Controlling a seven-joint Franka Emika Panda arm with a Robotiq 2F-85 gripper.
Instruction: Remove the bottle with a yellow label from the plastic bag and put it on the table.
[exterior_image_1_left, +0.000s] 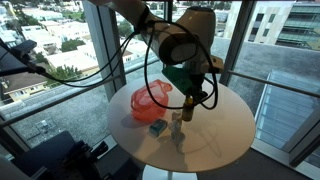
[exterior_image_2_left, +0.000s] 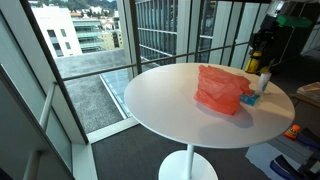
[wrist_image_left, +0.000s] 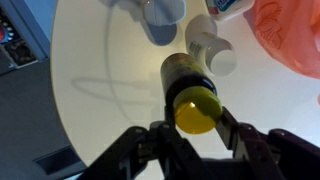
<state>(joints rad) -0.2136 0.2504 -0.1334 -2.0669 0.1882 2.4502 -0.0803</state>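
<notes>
Within claw: bottle, yellow cap up, seemingly gripped, table below.

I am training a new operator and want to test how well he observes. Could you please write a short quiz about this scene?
1. True or false: the yellow-capped bottle stands outside the red plastic bag.
2. The top of the table is: A round, B square, C triangular.
3. Fill in: in the wrist view, the fingers of the gripper stand on both ____ of the yellow-capped bottle.

Key: 1 true; 2 A; 3 sides.
</notes>
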